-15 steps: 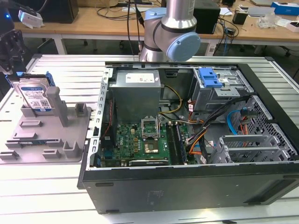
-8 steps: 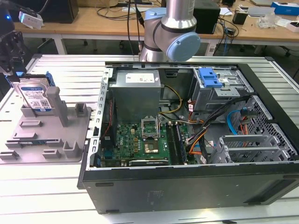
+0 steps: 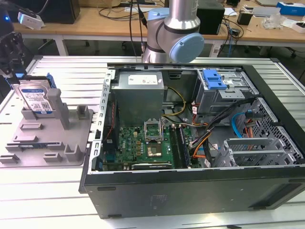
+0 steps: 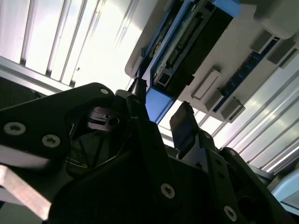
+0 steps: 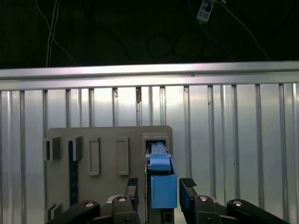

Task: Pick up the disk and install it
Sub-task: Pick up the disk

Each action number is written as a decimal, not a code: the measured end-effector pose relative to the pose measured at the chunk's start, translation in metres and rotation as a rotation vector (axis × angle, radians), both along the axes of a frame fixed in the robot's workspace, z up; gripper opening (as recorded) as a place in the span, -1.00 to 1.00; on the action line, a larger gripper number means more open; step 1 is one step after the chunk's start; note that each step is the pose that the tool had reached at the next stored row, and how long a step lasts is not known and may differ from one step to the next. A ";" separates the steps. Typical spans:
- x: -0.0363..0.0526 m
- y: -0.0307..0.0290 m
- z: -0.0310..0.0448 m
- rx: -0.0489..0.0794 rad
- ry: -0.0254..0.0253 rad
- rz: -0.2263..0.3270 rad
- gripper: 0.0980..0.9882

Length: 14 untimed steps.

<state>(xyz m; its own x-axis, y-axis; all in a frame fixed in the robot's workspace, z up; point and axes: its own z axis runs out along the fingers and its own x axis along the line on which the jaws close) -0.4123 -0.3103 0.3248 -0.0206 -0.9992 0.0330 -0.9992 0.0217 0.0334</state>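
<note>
Claw (image 5: 160, 185) is open, fingers (image 5: 132, 186) either side of the disk (image 5: 161, 161) with small gaps, not touching. Disk stands on edge in the grey fixture (image 3: 43, 136), far left in the exterior view, probably so its flat faces can be pinched.

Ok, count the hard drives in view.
1. The disk stands in the grey fixture at the exterior view's left, flanked by the open pincer. The computer case may hide more.
</note>
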 end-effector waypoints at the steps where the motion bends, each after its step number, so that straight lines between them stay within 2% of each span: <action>1: -0.0001 0.0007 -0.0001 0.000 -0.0013 0.002 -0.14; 6: -0.0013 0.0034 -0.0021 0.000 -0.0143 0.017 -0.14; 14: -0.0040 0.0033 -0.0057 0.000 -0.0200 0.041 -0.14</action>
<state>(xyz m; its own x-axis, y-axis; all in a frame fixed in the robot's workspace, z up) -0.4163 -0.3070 0.3190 0.0201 -0.9993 0.0329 -0.9997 -0.0196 0.0134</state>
